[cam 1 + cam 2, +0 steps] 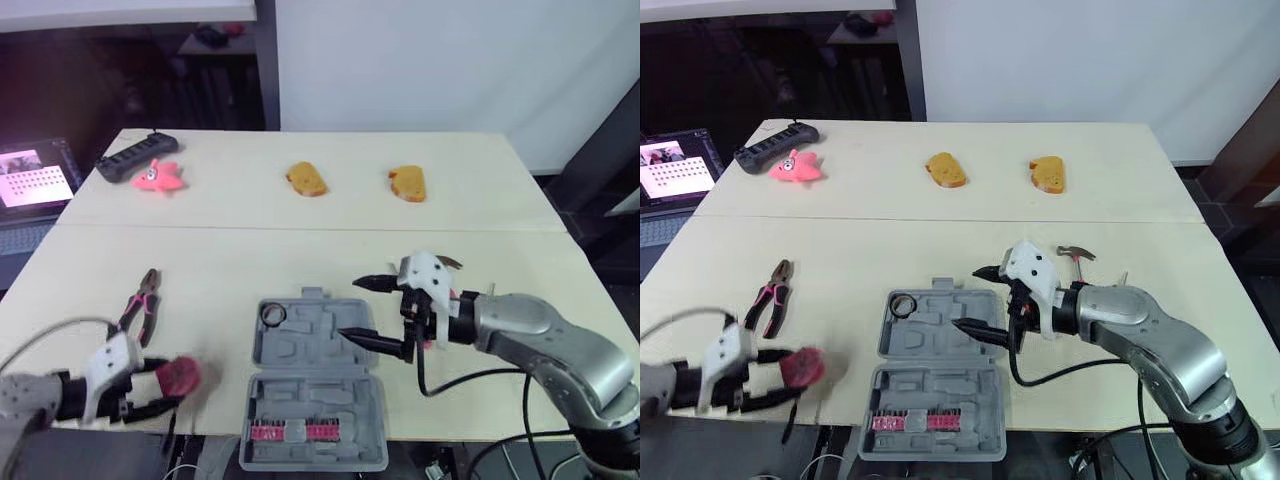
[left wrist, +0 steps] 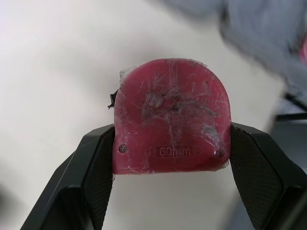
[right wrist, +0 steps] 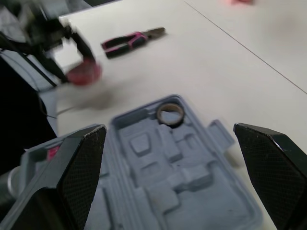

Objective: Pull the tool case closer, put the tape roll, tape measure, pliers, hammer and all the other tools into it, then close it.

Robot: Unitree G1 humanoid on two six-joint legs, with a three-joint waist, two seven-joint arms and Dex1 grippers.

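The left claw (image 1: 165, 388) is clenched on the red tape measure (image 2: 171, 117), one finger pressed against each side of its rim, and holds it just above the bench (image 1: 200, 250) near the front edge. From this claw the open tool case (image 1: 300, 350) lies at about 3 o'clock, and its moulded half with the pockets is nearer 2 o'clock. The case's long axis runs from 12 to 6 o'clock, with the pocketed half farther from the robot and the half with the red strip of bits nearer. The tape roll (image 1: 273, 315) already sits in the pocket at the case's 11 o'clock corner, which is the corner closest to the loaded claw. The coming move therefore looks like a short carry toward 2 to 3 o'clock, and the left arm is clearly the nearer one for it. Which pocket fits the tape measure cannot be told. The right claw (image 1: 348, 308) is released, its fingers spread wide, and hovers over the case's 3 o'clock side, so the two arms could crowd each other above the tray. The pliers (image 1: 140, 303) lie on the bench at 12 o'clock from the left claw, nose toward 1 o'clock. The hammer (image 1: 1076, 254) lies beyond the right arm.
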